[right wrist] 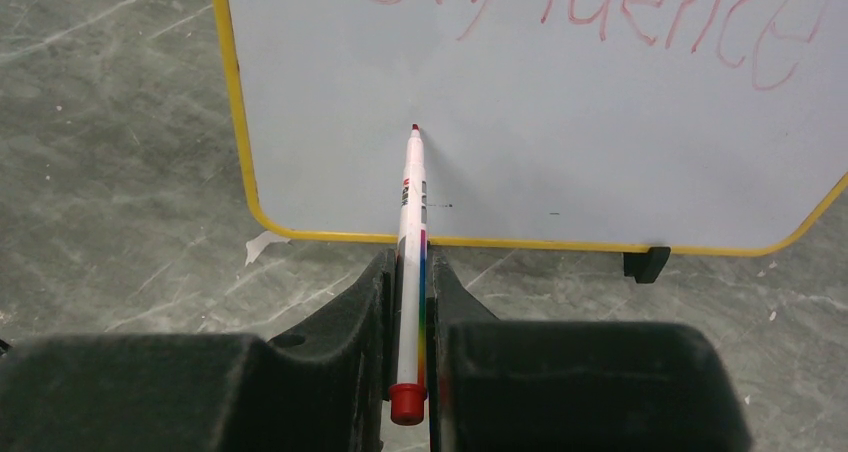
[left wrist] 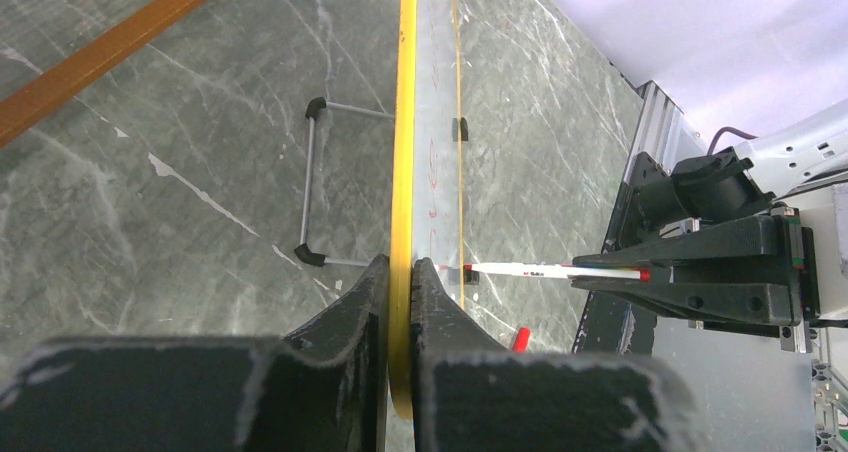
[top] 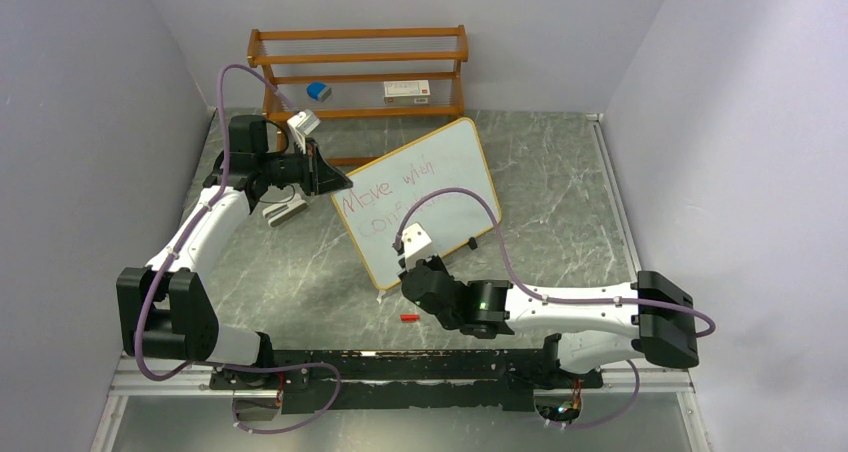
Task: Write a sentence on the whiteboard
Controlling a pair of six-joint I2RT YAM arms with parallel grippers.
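Rack (top: 360, 57) held blue item (top: 318, 91), white labelled box (top: 406, 91). Whiteboard (top: 450, 157) stood on table (top: 560, 192), red script: "Move with confidence". Left end effector (left wrist: 401, 267) clamped its yellow frame; right end effector (right wrist: 410, 257) pinched marker (right wrist: 412, 187), tip at board.

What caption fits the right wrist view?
Right gripper points a white red-tipped marker at the yellow-framed whiteboard, beneath red handwriting.

The whiteboard (top: 445, 167) sits skewed on the grey marbled table (top: 570, 202), with red handwriting across it (the top line reads "Move with"). The left gripper (top: 340, 183) meets its left corner, and the right gripper (top: 412, 274) is at its near edge. A small red piece (top: 407, 317) lies just beside that wrist. Behind, a wooden rack (top: 360, 58) holds a blue object (top: 318, 91) and a white box (top: 406, 90).
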